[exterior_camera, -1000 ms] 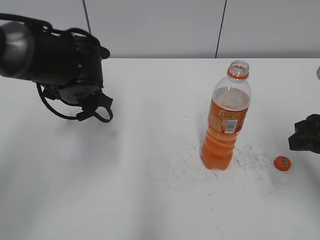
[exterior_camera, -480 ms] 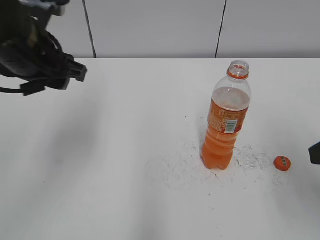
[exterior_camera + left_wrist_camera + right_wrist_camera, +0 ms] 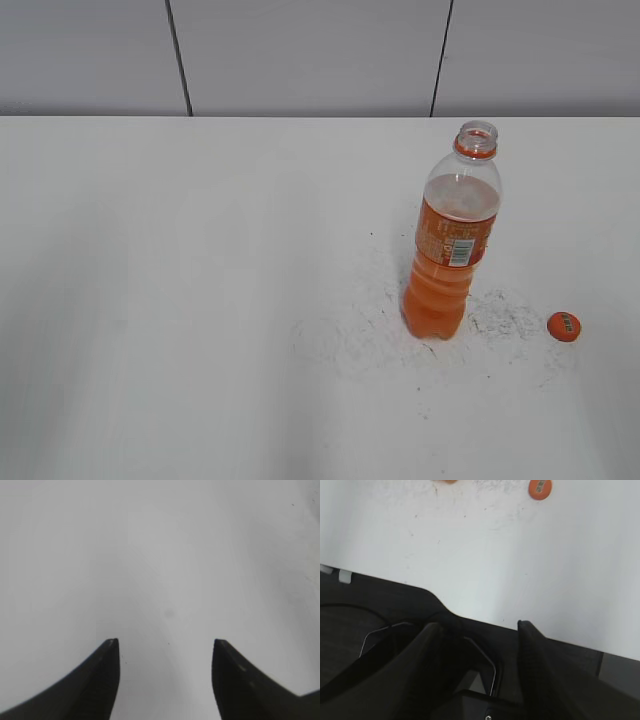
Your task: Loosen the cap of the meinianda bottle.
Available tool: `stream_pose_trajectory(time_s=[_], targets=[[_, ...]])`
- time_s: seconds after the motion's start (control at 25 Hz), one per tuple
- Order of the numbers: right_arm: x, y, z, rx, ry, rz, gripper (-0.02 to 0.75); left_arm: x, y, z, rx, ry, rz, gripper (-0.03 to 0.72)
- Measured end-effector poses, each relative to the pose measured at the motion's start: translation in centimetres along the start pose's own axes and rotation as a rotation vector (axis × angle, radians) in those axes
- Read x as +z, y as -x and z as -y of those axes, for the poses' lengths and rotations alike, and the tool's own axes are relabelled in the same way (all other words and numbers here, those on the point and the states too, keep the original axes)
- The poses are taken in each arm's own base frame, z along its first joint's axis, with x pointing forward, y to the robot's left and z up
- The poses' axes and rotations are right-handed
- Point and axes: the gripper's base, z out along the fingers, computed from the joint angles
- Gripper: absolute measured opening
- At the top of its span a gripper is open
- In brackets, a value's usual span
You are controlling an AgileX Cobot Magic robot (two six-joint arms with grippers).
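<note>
The meinianda bottle (image 3: pixel 452 250) stands upright on the white table, right of centre, its neck open with only the orange ring on it. The orange cap (image 3: pixel 564 326) lies flat on the table to the bottle's right, apart from it; it also shows at the top of the right wrist view (image 3: pixel 540 488). Neither arm shows in the exterior view. My left gripper (image 3: pixel 166 642) is open and empty over bare white table. My right gripper (image 3: pixel 479 625) is open and empty, hanging past the table's near edge, well away from the cap.
Scuffed grey marks (image 3: pixel 350 335) spread on the table (image 3: pixel 200 300) round the bottle's base. A grey panelled wall (image 3: pixel 300 50) runs behind the table. In the right wrist view a dark floor with a cable (image 3: pixel 375 625) lies below the table edge.
The left arm has pulled back out of the exterior view at the left. The right gripper has withdrawn off the right edge. The bottle and cap have not moved.
</note>
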Motion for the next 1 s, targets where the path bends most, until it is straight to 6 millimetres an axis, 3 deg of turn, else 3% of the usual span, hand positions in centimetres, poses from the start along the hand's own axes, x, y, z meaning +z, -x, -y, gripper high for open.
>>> stream_pose_trajectory(time_s=[0.12, 0.28, 0.44, 0.6, 1.0], targets=[[-1.8, -1.7, -0.2, -0.034, -0.054, 0.114, 0.367, -2.7, -3.7, -0.9, 0.001, -0.056, 0.039, 0.456], [-3.2, -3.4, -0.7, -0.066, -0.08, 0.24, 0.367, -4.2, -8.3, -1.5, -0.009, -0.115, 0.06, 0.456], [-4.0, -4.9, -0.9, -0.12, -0.107, 0.325, 0.367, -5.2, -11.6, -1.9, 0.025, -0.169, 0.117, 0.456], [-1.9, -6.2, -0.4, -0.124, -0.11, 0.276, 0.367, -6.3, -12.9, -2.3, 0.05, -0.19, 0.255, 0.456], [-0.8, -5.8, 0.1, -0.138, -0.13, 0.336, 0.367, -6.3, -13.3, -2.1, 0.064, -0.216, 0.294, 0.455]])
